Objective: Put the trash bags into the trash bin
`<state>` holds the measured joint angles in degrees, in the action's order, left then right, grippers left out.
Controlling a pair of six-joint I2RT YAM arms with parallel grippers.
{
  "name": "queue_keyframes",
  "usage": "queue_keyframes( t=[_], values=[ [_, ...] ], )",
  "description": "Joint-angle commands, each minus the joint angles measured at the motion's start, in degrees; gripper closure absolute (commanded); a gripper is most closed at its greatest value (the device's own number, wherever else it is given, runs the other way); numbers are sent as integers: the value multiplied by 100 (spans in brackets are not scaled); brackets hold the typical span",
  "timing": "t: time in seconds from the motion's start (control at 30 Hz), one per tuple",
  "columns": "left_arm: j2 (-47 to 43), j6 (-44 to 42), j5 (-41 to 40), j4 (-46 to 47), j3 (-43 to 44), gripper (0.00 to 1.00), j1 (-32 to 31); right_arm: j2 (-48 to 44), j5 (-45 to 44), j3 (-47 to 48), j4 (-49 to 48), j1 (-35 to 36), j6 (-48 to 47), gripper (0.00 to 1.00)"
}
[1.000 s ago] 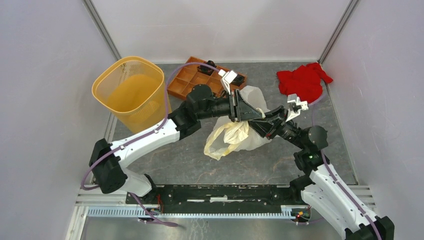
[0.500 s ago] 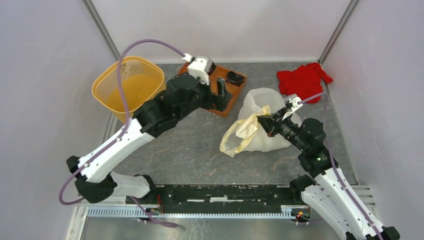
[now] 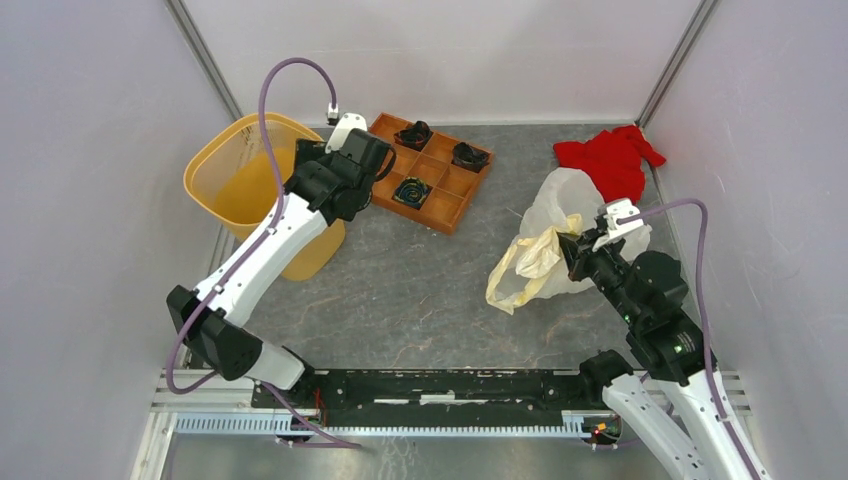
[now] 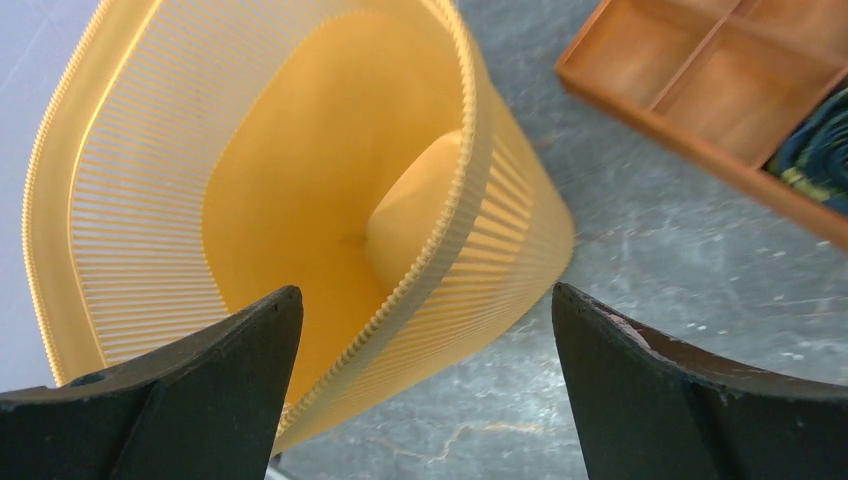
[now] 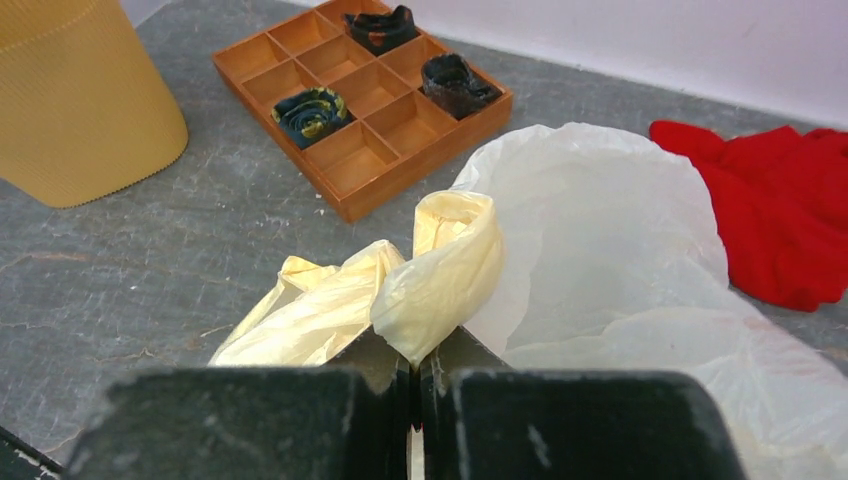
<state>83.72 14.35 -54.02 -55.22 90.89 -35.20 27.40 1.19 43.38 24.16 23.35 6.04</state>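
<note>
Near right over the tabletop [image 3: 400,290], my right end effector [image 5: 415,372] is clamping the trash bags [image 5: 600,230] by a twisted cream fold, probably a handle. The film is looking light, limp and slippery, so bunched folds are gripping best. Far left, my left end effector [image 4: 425,292] is hovering spread wide over the trash bin [image 4: 300,180].

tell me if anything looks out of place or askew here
The trash bag hangs crumpled over the table, across from the yellow bin, one twisted part pinched in the right hand. The wooden tray sits askew. Nothing looks spilled.
</note>
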Motion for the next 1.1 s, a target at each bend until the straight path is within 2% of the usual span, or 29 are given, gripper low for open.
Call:
queue_keyframes(
  t=[0.0,0.03,0.1,0.17,0.27,0.4,0.47,0.53,0.67,0.77,0.83,0.97,1.07],
  values=[
    [90,65,-60,-262,-115,0,214,-158,-134,213,-4,4,-203,99],
    [121,98,118,-356,-80,2,215,-151,-131,223,21,3,-213,99],
    [56,146,556,-424,-85,12,215,-153,-133,224,53,6,-221,99],
    [-86,191,854,-451,-131,27,215,-155,-135,191,49,3,-218,99],
    [-342,202,1228,-536,-168,40,215,-165,-133,185,11,8,-200,99],
    [-589,204,1715,-961,-74,66,207,-204,-164,235,-84,9,-200,99],
    [-660,204,2071,-1161,-72,76,207,-226,-347,283,-152,9,-137,99],
    [-754,208,2493,-1285,-96,88,191,-241,-904,341,-252,2,148,99],
    [-1070,265,3787,-1274,-74,97,67,-261,-2779,458,-403,3,1378,99],
    [-1343,446,4682,-1098,-22,98,-15,-65,-3890,805,-202,11,2293,99],
    [-1498,524,5237,-1000,30,98,-28,156,-4147,1102,-66,4,2600,99],
    [-1624,588,5669,-1142,187,98,-44,394,-4459,1482,58,10,3474,99],
    [-1716,670,5987,-1156,-152,98,-113,452,-4430,1580,-169,9,4111,99]
  ],
)
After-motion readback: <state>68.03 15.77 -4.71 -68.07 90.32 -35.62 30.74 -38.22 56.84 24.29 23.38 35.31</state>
